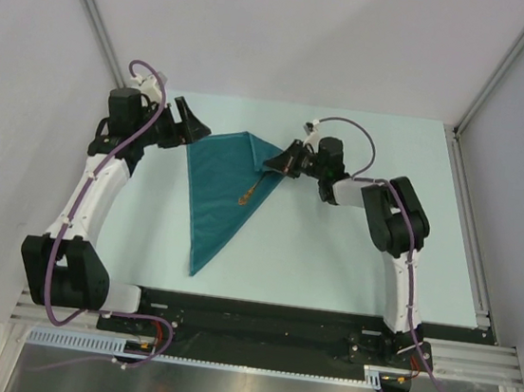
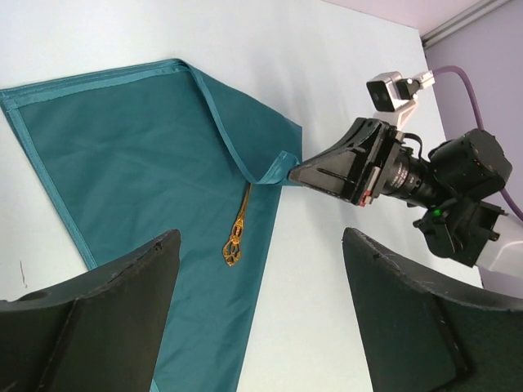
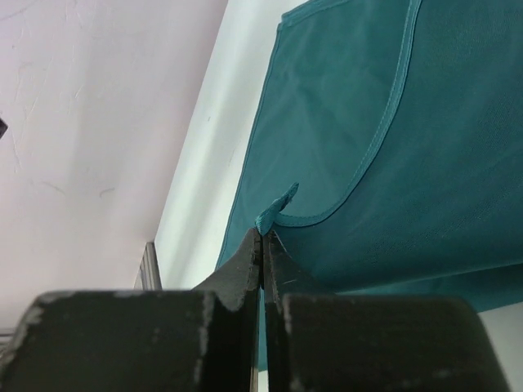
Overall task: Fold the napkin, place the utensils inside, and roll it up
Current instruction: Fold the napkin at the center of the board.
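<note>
The left pincer (image 1: 191, 122) is gaping at the 10 o'clock corner of the dark teal cloth napkin (image 1: 217, 190) — a folded triangle lying on the pale bench (image 1: 350, 255). The slim gold metal fork (image 1: 252, 192) is resting on it toward 3 o'clock; the right pincer (image 1: 273, 165) is clamping the napkin's 2 o'clock corner.

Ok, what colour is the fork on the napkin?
Gold. The fork shows best in the left wrist view, lying on the dark teal napkin.
</note>
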